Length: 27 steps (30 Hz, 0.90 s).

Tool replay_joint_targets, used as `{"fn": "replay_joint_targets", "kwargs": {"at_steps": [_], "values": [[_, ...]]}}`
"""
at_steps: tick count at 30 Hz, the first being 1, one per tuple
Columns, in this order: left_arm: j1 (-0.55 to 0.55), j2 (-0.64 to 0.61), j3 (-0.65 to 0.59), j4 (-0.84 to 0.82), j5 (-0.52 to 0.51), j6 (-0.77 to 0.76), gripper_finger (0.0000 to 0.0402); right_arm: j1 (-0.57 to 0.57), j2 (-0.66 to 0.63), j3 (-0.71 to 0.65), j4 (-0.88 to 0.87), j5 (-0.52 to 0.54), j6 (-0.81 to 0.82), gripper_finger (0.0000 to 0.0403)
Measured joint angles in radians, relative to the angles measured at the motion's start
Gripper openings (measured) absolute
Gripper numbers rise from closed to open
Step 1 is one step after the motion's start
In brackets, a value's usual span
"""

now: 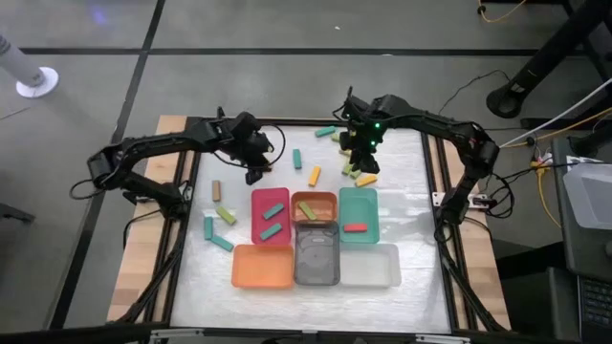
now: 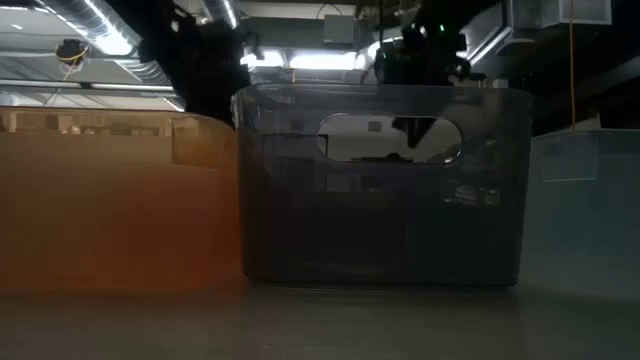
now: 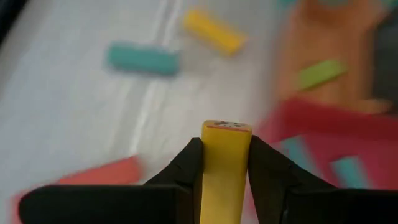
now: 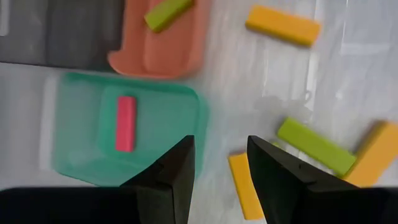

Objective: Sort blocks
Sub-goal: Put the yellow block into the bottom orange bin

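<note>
Yellow block (image 3: 225,171) sits clamped end-up between the left gripper's (image 3: 225,163) two fingers, a short end poking past the tips; the grip across its narrow faces looks meant to carry it clear of the table. Ahead of this gripper: one teal block (image 3: 143,59) and one more yellow block (image 3: 212,31) loose on the table, the red tray (image 3: 323,124) holding two teal blocks just beside the fingertips.

Right gripper (image 4: 221,163) hovers with jaws apart, nothing between them. Directly under its tips lies one yellow-orange block (image 4: 244,186); a lime block (image 4: 316,146) and another orange one (image 4: 376,152) lie just off to one side, a further orange block (image 4: 283,25) farther ahead. Judged: it is lined up for the one beneath it.

Trays in the high view: six. Teal tray (image 4: 78,134) holds one red block (image 4: 125,122); brown tray (image 4: 158,40) one lime block (image 4: 166,12).

Loose blocks on the table: roughly a dozen, exact count uncertain. Sorting is early.
</note>
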Motion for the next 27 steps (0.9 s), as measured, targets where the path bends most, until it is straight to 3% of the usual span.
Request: {"fn": "replay_joint_targets", "kwargs": {"at_steps": [7,13,20,23,27], "values": [[-0.157,-0.045,0.000,0.071,0.051,-0.061,0.0078,-0.026,-0.001,-0.150,0.140,0.001,0.000,0.0147],[-0.246,-0.046,0.000,0.144,0.051,-0.049,0.0078,-0.022,-0.002,-0.176,0.268,0.005,-0.006,0.0147],[-0.243,-0.046,0.000,0.234,0.029,-0.056,0.0078,-0.025,-0.002,-0.176,0.353,0.185,-0.077,0.0147],[-0.226,-0.046,0.000,0.274,0.025,-0.127,0.0081,-0.025,-0.002,-0.176,0.408,0.194,-0.078,0.0147],[-0.221,-0.046,0.000,0.273,0.070,-0.353,0.0080,-0.023,-0.002,-0.176,0.440,0.196,-0.044,0.0147]]}}
